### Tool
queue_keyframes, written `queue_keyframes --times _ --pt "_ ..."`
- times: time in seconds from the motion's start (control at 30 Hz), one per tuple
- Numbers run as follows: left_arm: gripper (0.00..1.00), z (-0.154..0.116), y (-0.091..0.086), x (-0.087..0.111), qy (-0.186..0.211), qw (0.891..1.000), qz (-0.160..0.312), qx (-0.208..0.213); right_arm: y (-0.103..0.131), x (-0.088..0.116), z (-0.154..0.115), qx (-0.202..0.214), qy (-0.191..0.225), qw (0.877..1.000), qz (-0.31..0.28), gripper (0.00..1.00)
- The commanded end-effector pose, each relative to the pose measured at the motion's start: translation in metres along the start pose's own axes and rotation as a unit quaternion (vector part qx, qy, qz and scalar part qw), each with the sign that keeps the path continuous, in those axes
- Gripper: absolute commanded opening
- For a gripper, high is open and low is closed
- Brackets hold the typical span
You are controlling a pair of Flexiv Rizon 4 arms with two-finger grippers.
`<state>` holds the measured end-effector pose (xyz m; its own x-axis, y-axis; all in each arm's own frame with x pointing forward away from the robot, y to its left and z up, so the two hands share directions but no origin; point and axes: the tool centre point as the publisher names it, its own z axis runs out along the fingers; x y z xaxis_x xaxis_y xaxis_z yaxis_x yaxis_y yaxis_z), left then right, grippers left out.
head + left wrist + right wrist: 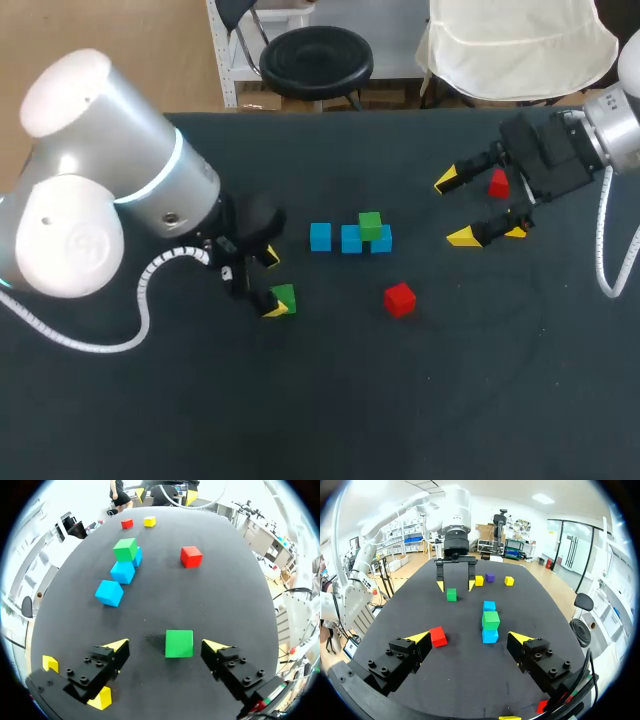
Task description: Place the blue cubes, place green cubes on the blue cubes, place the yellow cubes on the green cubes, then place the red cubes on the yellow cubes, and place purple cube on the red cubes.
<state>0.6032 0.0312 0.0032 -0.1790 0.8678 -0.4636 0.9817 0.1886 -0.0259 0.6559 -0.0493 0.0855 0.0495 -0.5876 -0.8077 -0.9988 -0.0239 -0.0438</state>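
Three blue cubes (320,236) lie in a row mid-table, and one green cube (370,225) sits on top of the row. A second green cube (179,643) rests on the table between the fingers of my open left gripper (166,645), touching neither finger. In the head view that gripper (273,283) is left of the row. My right gripper (456,209) stands open at the right, holding nothing. A red cube (438,636) lies on the table beyond its fingertips. Another red cube (498,184) and a yellow cube (517,231) lie under the right hand.
Two yellow cubes (479,580) and a purple cube (490,577) lie behind my left gripper, hidden by the arm in the head view. The black table (420,400) has free room along its front.
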Motion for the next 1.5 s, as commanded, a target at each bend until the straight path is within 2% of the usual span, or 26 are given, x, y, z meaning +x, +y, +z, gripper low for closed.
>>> queue_keyframes --times 0.03,0.23,0.53,1.13,1.5 --pt "1.0 -0.004 -0.002 0.012 -0.043 0.999 -0.007 0.005 0.0 0.0 0.001 0.0 -0.001 1.0 0.0 1.0" --pt "1.0 -0.002 0.0 0.012 -0.069 0.997 -0.022 0.016 0.0 0.0 0.001 0.0 -0.001 1.0 0.0 1.0" --pt "1.0 0.0 0.002 0.007 -0.084 0.996 -0.026 0.025 0.0 0.0 0.001 0.0 -0.001 1.0 0.0 1.0" --pt "1.0 0.012 0.006 0.007 -0.081 0.996 -0.037 0.027 0.0 0.0 0.001 0.0 -0.001 1.0 0.0 1.0" --pt "0.82 0.016 0.009 0.008 -0.082 0.995 -0.04 0.032 0.0 0.0 0.001 0.0 -0.001 1.0 0.0 1.0"
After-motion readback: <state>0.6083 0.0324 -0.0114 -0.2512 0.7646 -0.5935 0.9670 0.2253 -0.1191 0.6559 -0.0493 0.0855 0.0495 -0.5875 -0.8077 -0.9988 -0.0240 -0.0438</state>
